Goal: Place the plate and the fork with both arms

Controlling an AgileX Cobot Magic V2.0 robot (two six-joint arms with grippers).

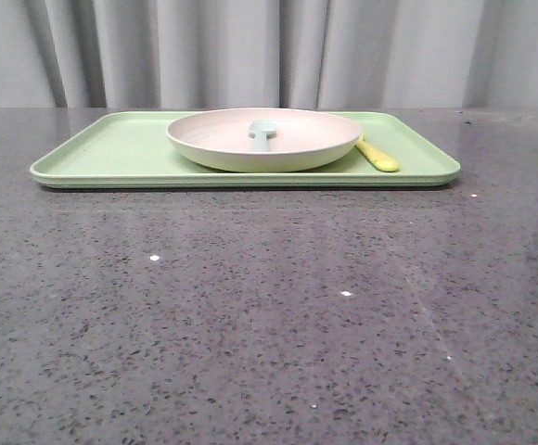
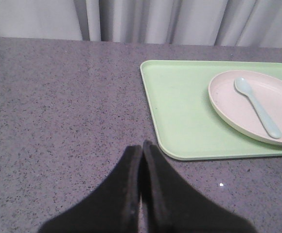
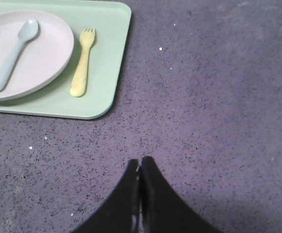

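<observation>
— What do you see looking forward over the table?

— A flat light-green tray (image 1: 111, 153) lies on the speckled grey table (image 1: 250, 315), with grey curtains (image 1: 250, 51) behind it. The plate (image 1: 297, 148) sits on the tray, somewhat right of its middle, and a pale blue-green spoon (image 1: 262, 133) lies inside it. The fork (image 1: 377, 156) rests on the tray just beside the plate's right edge, its rounded handle end pointing toward me. Neither of my arms shows in this view.

— And from your left wrist?

— My left pincer (image 2: 141, 145) has its two dark fingers pressed together, nothing between them, over bare tabletop (image 2: 58, 107). The tray (image 2: 180, 111) is near its tips, one rounded corner closest to them. The plate (image 2: 228, 104) sits to the right on the tray, partly cut off by the frame edge, and the spoon (image 2: 257, 107) lies slantwise in it, bowl toward the curtains. I cannot see the fork from here.

— And the right wrist?

— My right pincer (image 3: 140, 160) is likewise closed on itself, empty, over the table (image 3: 204, 97) and well apart from everything else. The tray (image 3: 107, 58) reaches in from one corner of the frame. The plate (image 3: 44, 53) is on it, holding the spoon (image 3: 12, 53). The fork (image 3: 82, 63) lies flat on the tray between the plate and the tray's short rim, just beside the plate, tines away from my fingers.
</observation>
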